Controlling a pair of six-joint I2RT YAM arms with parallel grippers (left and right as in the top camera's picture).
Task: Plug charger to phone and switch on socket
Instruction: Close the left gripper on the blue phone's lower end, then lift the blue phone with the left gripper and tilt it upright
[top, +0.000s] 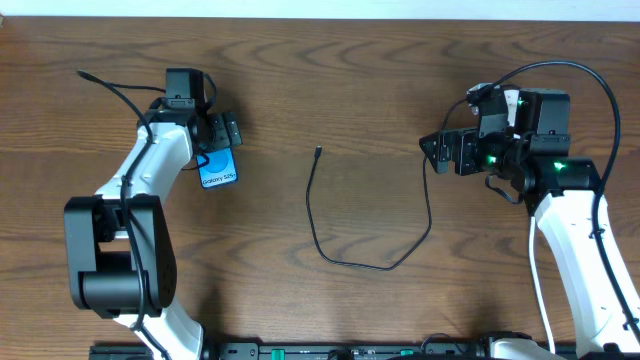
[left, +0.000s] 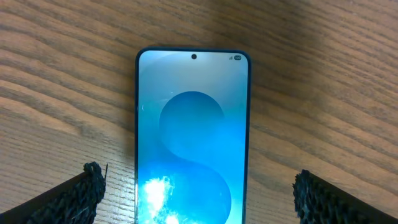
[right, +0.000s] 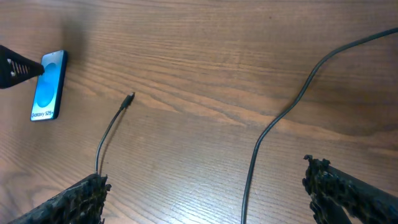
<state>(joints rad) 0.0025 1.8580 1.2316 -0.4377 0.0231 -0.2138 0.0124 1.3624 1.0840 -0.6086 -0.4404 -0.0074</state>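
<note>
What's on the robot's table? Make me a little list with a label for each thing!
phone: flat on the table, blue screen up
charger: black cable curling on the table, plug tip free, apart from phone
left gripper: jaws open, one each side of phone
right gripper: jaws open, cable running between them, ungripped
socket: not in view

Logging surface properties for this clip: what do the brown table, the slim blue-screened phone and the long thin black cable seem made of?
Brown table: wood or wood-look laminate, matte, visible grain.
Slim blue-screened phone: glass front, glossy, with a glare patch.
Long thin black cable: probably rubbery plastic sheath, dull, lying in loose curves.
</note>
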